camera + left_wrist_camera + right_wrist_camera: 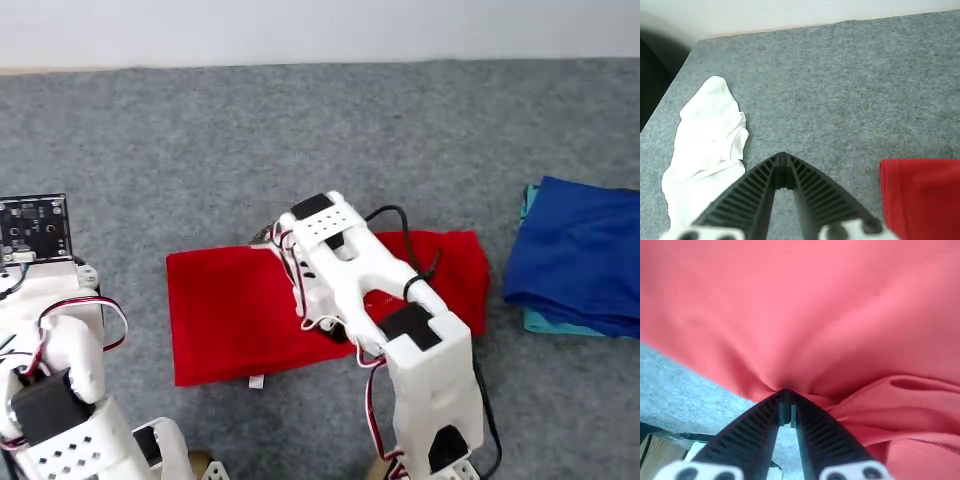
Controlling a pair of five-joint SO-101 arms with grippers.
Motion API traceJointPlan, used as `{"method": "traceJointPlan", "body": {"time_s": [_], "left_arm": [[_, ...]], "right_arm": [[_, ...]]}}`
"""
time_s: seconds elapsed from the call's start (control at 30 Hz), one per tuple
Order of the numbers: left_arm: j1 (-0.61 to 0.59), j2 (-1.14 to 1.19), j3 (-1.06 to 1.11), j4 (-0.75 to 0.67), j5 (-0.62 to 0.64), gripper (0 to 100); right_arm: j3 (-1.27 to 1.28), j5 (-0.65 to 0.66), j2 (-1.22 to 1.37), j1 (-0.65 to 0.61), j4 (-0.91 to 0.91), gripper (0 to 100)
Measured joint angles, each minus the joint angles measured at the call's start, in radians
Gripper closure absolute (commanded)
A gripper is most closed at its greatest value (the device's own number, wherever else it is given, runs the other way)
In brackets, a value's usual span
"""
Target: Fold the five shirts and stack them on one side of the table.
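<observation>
A red shirt (230,310) lies spread flat across the centre of the frame, its fabric bunched at one spot. At the right edge, a folded blue shirt (580,250) rests on what seems to be a teal shirt (548,322). A white shirt (705,145) lies crumpled.

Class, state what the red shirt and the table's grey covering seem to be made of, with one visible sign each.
Red shirt: soft matte cloth, probably knit; it puckers at the right gripper. Grey covering: likely felt or short-pile carpet; speckled, fuzzy, dull.
</observation>
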Motion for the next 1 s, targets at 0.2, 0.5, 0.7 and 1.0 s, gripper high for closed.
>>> {"method": "traceJointPlan", "body": {"time_s": [0.2, 0.5, 0.7, 1.0], "left_arm": [[0.000, 0.000, 0.000, 0.000, 0.000, 100], [0.008, 0.012, 0.000, 0.017, -0.011, 100], [0.074, 0.153, 0.000, 0.104, -0.064, 100], [0.224, 0.620, -0.126, 0.255, -0.064, 99]], "right_arm": [[0.002, 0.000, -0.161, -0.002, 0.003, 98.8], [0.002, 0.000, -0.548, -0.002, 0.115, 98.8], [0.049, 0.000, -0.706, 0.130, 0.118, 98.9], [0.127, 0.000, -0.862, 0.516, 0.120, 98.9]]}}
